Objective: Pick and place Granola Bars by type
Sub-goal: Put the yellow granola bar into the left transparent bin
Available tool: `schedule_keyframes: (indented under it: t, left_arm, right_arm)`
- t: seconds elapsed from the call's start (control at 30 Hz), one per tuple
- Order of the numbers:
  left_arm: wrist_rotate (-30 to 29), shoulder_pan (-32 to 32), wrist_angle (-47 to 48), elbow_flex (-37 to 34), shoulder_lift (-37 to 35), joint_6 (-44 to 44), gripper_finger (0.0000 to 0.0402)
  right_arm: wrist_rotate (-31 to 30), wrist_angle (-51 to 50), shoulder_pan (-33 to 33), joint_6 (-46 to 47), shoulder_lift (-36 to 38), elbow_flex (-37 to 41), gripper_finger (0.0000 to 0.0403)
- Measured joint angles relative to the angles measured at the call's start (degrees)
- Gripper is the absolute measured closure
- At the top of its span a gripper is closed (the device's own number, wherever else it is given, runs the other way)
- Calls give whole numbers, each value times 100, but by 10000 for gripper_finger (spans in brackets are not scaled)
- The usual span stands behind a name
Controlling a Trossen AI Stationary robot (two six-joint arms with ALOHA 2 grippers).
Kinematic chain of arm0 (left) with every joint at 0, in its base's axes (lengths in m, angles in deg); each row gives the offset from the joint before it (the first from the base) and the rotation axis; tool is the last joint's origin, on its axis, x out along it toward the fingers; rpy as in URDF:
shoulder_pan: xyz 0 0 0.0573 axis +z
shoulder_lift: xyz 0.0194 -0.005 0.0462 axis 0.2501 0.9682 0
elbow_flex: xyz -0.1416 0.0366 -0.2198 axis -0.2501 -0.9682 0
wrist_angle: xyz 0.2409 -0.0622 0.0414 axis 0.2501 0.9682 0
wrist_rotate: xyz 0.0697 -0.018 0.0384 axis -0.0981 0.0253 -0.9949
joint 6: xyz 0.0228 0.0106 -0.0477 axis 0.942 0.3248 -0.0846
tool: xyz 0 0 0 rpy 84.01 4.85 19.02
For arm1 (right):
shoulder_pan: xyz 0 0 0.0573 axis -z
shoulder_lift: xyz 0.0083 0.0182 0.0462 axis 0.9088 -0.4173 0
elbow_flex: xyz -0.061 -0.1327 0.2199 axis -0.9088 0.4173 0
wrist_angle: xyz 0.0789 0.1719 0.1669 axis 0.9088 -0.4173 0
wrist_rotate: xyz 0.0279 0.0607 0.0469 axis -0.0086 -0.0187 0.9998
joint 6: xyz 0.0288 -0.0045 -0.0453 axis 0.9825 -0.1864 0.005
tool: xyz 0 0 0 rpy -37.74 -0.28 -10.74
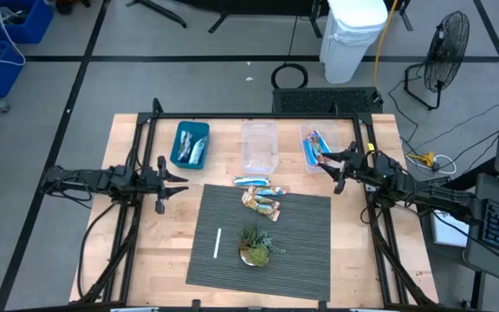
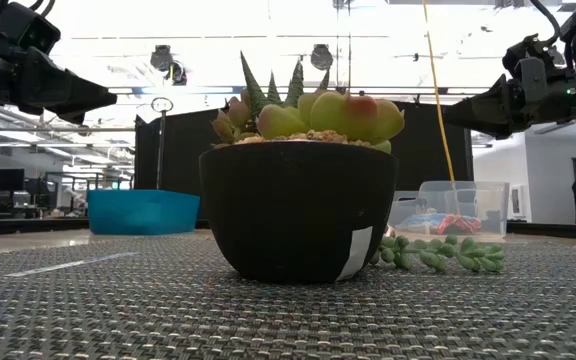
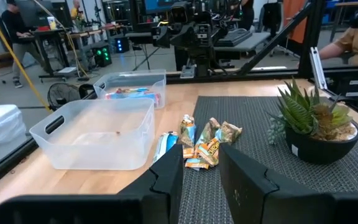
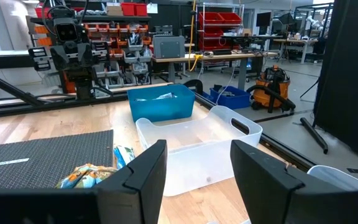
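**Q:** Grippers first: how are they seen to stand?

**R:** Nothing is held by either. The right gripper (image 1: 334,170) is raised at the table's right side, just beside the clear bin (image 1: 316,148) at the far right, with its fingers (image 4: 138,171) spread apart and bare. The left gripper (image 1: 172,184) is held at the left edge of the dark ribbed mat (image 1: 306,251), near the blue bin (image 1: 190,144); its fingers (image 3: 244,177) are parted with an empty gap between them.

**Q:** Where are the granola bars found?

**R:** They are split among three places. A loose pile of granola bars (image 1: 262,196) is left on the mat's far edge, silvery-blue wrappers lying farthest back and tan-and-gold ones just behind the plant. Silvery-blue bars (image 1: 197,149) are seen inside the blue bin. Blue-and-red bars (image 1: 316,144) are seen in the clear bin at the right.

**Q:** And the middle container?

**R:** A second clear bin (image 1: 259,146) is placed between the other two; no bars can be made out in it.

**Q:** What else is laid on the mat?

**R:** A small succulent in a dark pot (image 2: 298,210) is set near the mat's middle, with a trailing green sprig (image 2: 443,255) lying beside it. A thin white stick (image 1: 217,243) is laid just to the left of the pot, apart from it.
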Motion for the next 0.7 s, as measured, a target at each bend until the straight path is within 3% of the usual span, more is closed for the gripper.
schedule_keyframes:
  t: [0.23, 0.43, 0.7]
  left_arm:
    - [0, 0, -2, -2, 0, -7, 293]
    - [-1, 0, -2, -2, 2, -11, 293]
    - [0, 0, -2, -4, 2, -11, 293]
  right_arm:
    - [0, 366, 0, -653, 0, 1, 234]
    - [0, 810, -2, -675, 2, 1, 234]
    - [-14, 1011, 0, 623, -22, 1, 234]
